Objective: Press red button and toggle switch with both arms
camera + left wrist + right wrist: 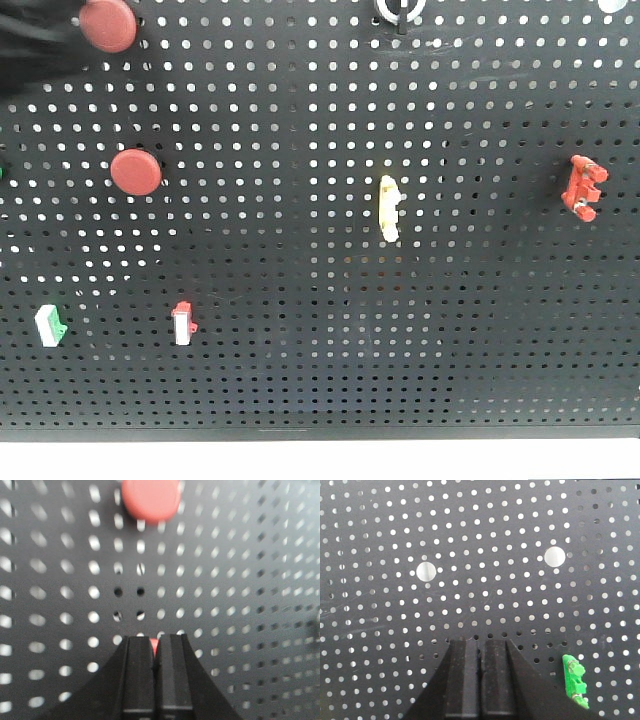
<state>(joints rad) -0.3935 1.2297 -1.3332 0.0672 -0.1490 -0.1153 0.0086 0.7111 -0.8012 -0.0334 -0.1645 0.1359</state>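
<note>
The toggle switch (400,10) is sitting at the very top edge of the front view, right of centre on the black pegboard (300,380). The frame is cutting it off, so only part of its silver-white ring and black lever is showing.

Two buttons are sitting on the left part of the board. The upper red button (108,25) is lying near the top-left corner and the lower red button (135,172) is lying below it, well apart. The left arm (35,50), a dark blurred mass, is filling that corner and overlapping the upper button's left rim.

The left gripper (156,642) is pointing at the board with its jaws pressing together, no gap showing and nothing held. A sliver of red is showing directly behind the fingertips (137,652); whether they are touching it cannot be told. A red button (151,499) is showing near the top edge of this wrist view.

The right gripper (481,645) is facing bare perforated board with its jaws closed flush and empty. A green clip (575,680) is sitting just right of its fingers.

A pale yellow handle (389,208) is hanging upright at mid-board, a red clip (585,187) is sitting at the far right, and a green-tipped rocker (50,325) and a red-tipped rocker (183,323) are sitting at lower left.
</note>
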